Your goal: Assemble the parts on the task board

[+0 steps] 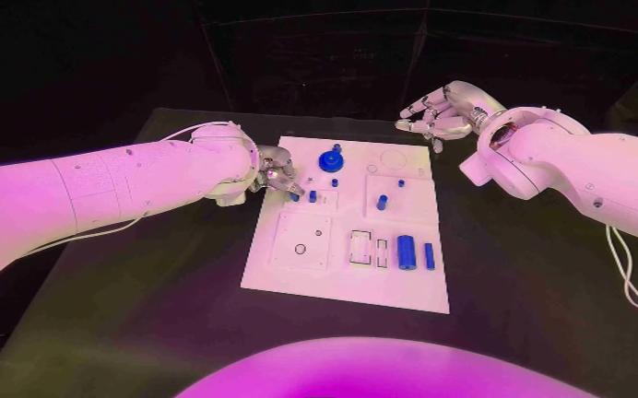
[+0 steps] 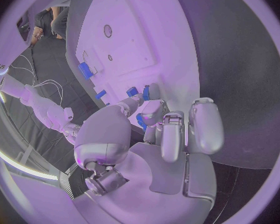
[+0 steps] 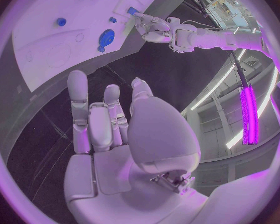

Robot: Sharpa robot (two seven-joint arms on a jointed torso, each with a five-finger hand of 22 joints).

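The white task board [image 1: 348,274] lies mid-table with several blue parts on it. A round blue part [image 1: 331,161] sits near the far edge, and two blue cylinders [image 1: 406,251] lie near the front right. My left hand [image 1: 277,177] is at the board's left edge, and its thumb and fingers pinch a small blue part [image 2: 141,121] just above the board. Close beside it stands a small blue peg [image 1: 313,196]. My right hand [image 1: 439,114] hovers off the board's far right corner, fingers apart and nothing in them [image 3: 109,129]. The right wrist view shows the left hand [image 3: 154,30] at the board [image 3: 47,59].
The black table [image 1: 159,306] surrounds the board. A square raised plate [image 1: 303,241] with a small hole sits on the board's left half, and rectangular slots [image 1: 360,246] lie beside it. Dark wall panels stand behind the table.
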